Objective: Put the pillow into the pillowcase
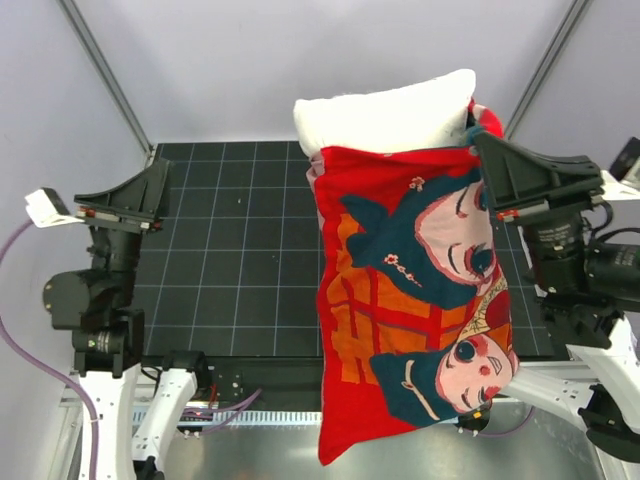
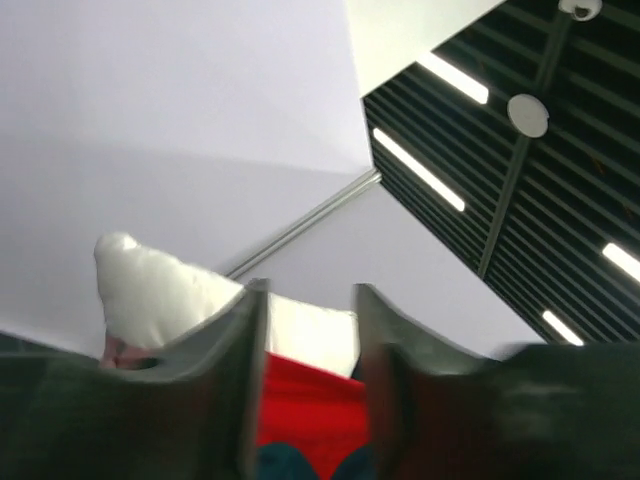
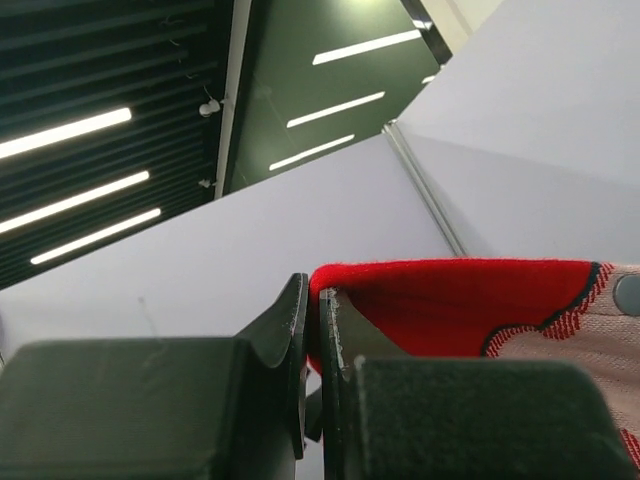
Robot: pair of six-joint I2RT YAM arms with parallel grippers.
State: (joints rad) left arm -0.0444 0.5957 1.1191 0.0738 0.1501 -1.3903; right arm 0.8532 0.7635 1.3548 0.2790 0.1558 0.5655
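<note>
We see the large floppy red fabric pillowcase (image 1: 410, 300), printed with cartoon faces, dark blue hair and orange patterns, held up at one top corner by the right gripper (image 1: 473, 142). In the right wrist view its two fingers (image 3: 292, 320) are clenched on a fold of the red cloth (image 3: 450, 300). The plump white stuffed pillow (image 1: 390, 115) sits partly inside the case, and its upper part bulges out of the open top. The cloth hangs long below it. From above, the lower end lies over the shiny grey metal sheet (image 1: 250, 450) at the near edge.

The left gripper (image 1: 160, 178) is raised at the left, well apart from the cloth. Its fingers (image 2: 245, 380) are spread and grasp nothing. Between them we see the pillow (image 2: 150, 290) and a strip of the red case (image 2: 300, 410).

The black table mat (image 1: 240, 250) is ruled with a pale grid. Plain pale lavender walls (image 1: 250, 60) close it in, with slanted grey metal poles (image 1: 100, 70) at the corners. Overhead is a dark slatted ceiling (image 2: 560, 230) with long bright light strips (image 3: 70, 130) and a round white fixture (image 2: 527, 115).
</note>
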